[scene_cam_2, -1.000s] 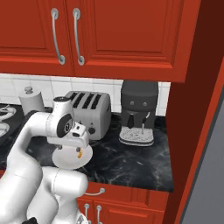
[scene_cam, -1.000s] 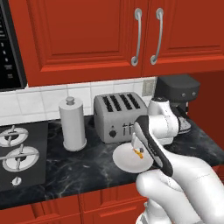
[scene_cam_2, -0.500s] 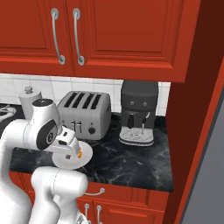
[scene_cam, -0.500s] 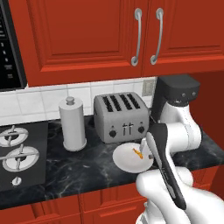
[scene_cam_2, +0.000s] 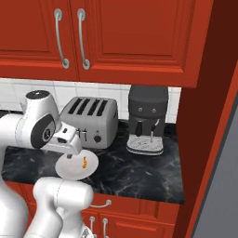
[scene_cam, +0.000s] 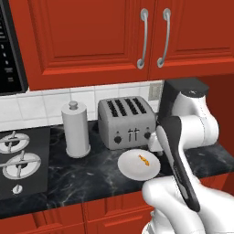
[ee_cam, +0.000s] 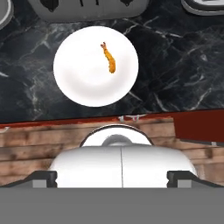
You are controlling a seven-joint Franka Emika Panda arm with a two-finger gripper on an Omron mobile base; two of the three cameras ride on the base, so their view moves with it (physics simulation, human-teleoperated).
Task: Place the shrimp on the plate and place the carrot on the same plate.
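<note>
The shrimp (ee_cam: 110, 59) lies on the white plate (ee_cam: 83, 83), ahead of the raised hand in the hand view, right of the plate's middle. The plate (scene_cam: 130, 168) sits on the black marble counter (scene_cam: 82, 176) just in front of the toaster (scene_cam: 125, 122). Whether the gripper is open or closed cannot be told. The coffee machine (scene_cam_2: 147, 118) stands to the right.

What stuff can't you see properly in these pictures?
- The hand: in the hand view its fingertips are lost in the grey band at the bottom, so open or shut is unclear.
- Toaster: cut off by the hand view's top edge.
- Coffee machine: in the left base view the arm hides most of it.
- Plate: in the right base view the arm covers its left side; the shrimp shows no detail.
</note>
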